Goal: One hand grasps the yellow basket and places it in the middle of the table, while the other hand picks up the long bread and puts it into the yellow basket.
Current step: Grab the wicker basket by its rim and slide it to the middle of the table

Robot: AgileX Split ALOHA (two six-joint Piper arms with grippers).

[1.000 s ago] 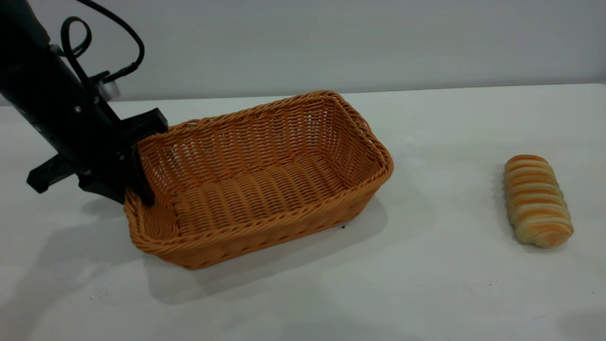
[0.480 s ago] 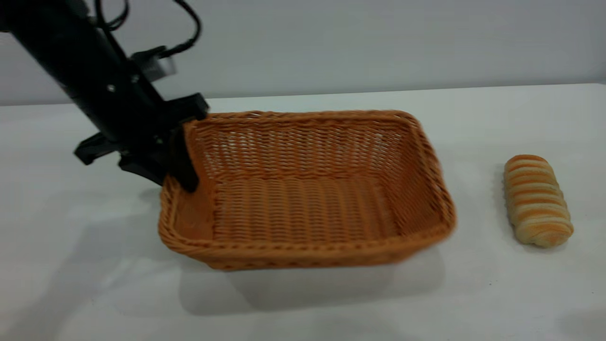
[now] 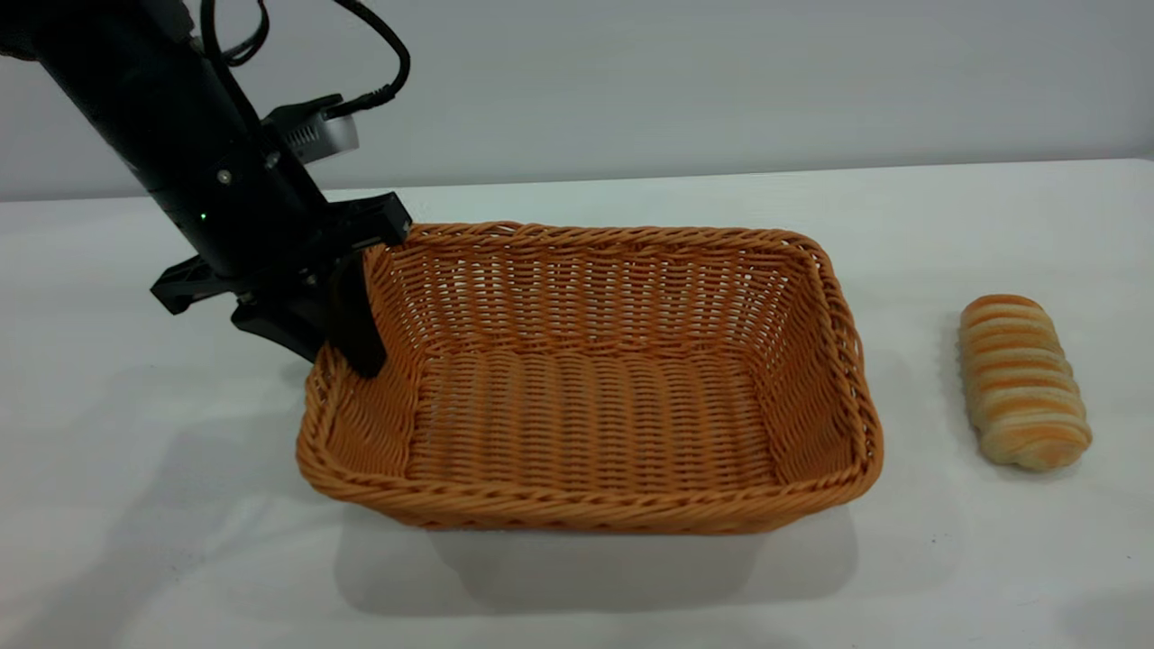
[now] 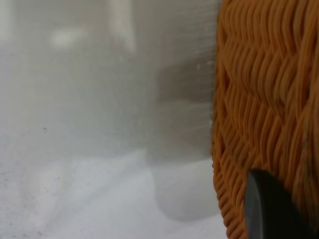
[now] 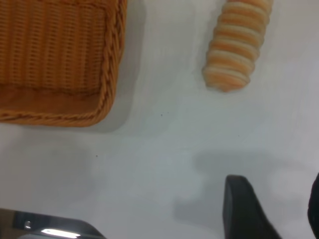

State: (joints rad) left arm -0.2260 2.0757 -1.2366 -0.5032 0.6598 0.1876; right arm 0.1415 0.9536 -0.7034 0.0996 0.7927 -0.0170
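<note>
- the left gripper [image 3: 347, 347] is clamped on the left short wall of the yellow basket [image 3: 586, 388], one finger [image 3: 356, 329] inside the rim, the other outside.
- the basket sits about mid-table [image 3: 947, 559], its long sides parallel to the front edge.
- the long bread [image 3: 1021, 393] lies apart from the basket, toward the table's right edge.
- the right gripper [image 5: 271, 209] hangs above bare table near the bread, its fingers spread and holding nothing.

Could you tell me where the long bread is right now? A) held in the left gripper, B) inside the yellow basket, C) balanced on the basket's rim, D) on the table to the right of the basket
D: the long bread lies on the bare table, apart from the yellow basket, whose left end the left gripper grips.
</note>
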